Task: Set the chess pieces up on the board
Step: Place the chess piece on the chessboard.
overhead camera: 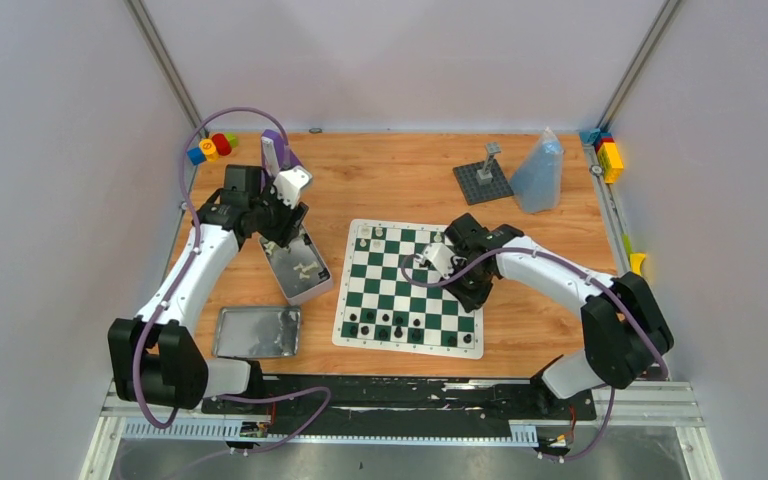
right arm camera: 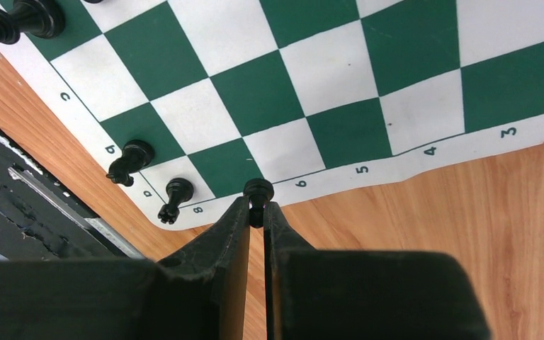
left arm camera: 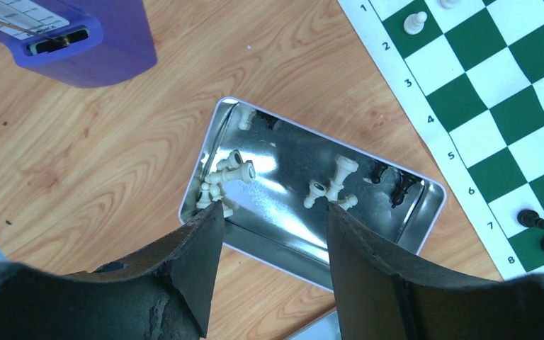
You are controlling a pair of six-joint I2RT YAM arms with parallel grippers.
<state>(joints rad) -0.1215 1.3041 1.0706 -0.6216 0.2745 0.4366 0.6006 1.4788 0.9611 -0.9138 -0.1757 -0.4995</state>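
Right gripper is pinched nearly closed on a black pawn, whose base pokes out below the fingertips. Left gripper has its jaws well apart and holds nothing. It hangs over the open tin, where loose white pieces and a few black ones lie.

Step, as I read it: carrying this pawn to its square. The board lies flat under the right wrist. The near black back rank is partly filled, the pawn row in front of it looks partly filled too, and a few white pieces stand at the far edge.

From the wrist view the pawn lines up with the numbered border, but I can't tell its height over the mat.

Next I'd line it up over a free second-rank square, lower it upright and release without clipping the neighbours.

Pose: the right arm has its elbow out to the right and its wrist bent in over the board, fingers pointing down. The left arm reaches forward with its wrist tipped down over the tin.
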